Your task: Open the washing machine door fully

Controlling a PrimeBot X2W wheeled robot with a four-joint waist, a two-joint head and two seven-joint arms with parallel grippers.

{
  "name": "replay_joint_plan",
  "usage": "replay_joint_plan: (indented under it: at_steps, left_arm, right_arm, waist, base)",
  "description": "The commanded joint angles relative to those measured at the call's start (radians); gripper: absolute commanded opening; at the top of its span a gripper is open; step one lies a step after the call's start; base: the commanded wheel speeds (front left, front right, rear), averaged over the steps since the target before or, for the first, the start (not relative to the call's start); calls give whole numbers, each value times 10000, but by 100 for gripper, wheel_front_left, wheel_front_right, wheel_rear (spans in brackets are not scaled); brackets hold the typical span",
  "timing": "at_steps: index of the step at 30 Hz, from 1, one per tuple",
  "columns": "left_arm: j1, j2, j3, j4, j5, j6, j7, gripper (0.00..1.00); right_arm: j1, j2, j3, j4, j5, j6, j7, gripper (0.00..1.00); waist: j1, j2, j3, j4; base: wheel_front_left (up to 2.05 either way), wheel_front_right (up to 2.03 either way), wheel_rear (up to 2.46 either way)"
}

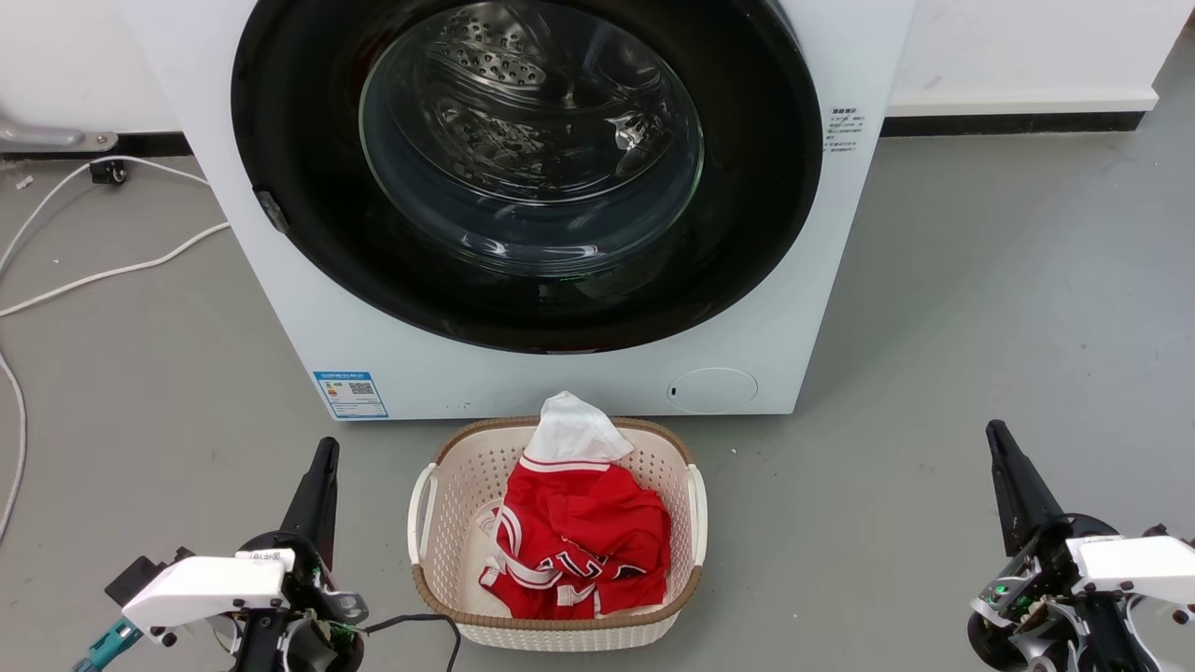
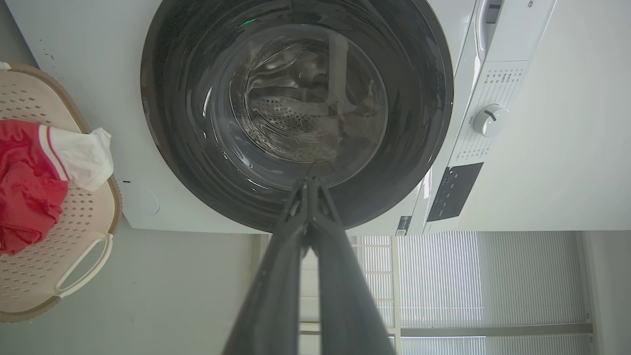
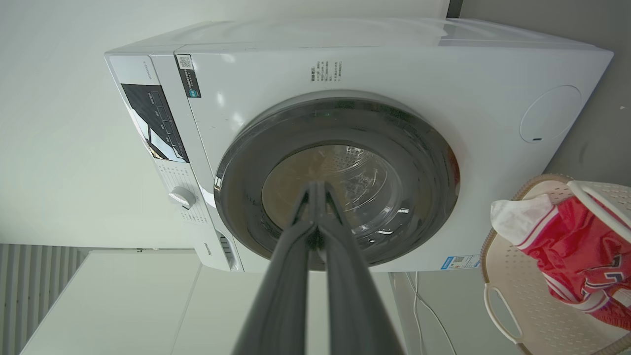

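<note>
The white washing machine stands straight ahead. Its round glossy black door with the bulging glass bowl lies flat against the front, closed, and a small latch tab shows on its left rim. The same door fills the left wrist view, and the door also shows in the right wrist view. My left gripper rests low at the left, fingers together, well short of the machine. My right gripper rests low at the right, also shut and empty. In each wrist view the fingertips meet: left gripper, right gripper.
A cream laundry basket with red and white clothing sits on the grey floor right before the machine, between my arms. White cables trail on the floor at the left. A white wall with a dark skirting runs behind.
</note>
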Motion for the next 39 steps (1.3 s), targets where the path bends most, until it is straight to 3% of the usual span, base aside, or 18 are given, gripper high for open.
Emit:
replay_joint_plan:
  at_steps: [1,27,28,39]
  left_arm:
    - [64,-2,38,3,58,-29,29,0]
    - [64,-6,43,3,54,-29,35,0]
    - [0,-2,4,0,13,0,2,100]
    - [25,-17,-438,-27,158,1,-454,100]
  right_arm:
    - [-112,31,-15,18,-29,0,10,0]
    - [-117,61,-54,19,-65,0,52,0]
    - [-3,23,-38,4,-27,0,15,100]
    - [258,39,186,-248,-190,0,-447,100]
  waist:
    - [1,-1,0,0]
    - [1,-1,0,0]
    - [1,-1,0,0]
    - [1,-1,-4,51]
  base:
    - [0,0,0]
    - [0,0,0]
    - [0,0,0]
    - [0,0,0]
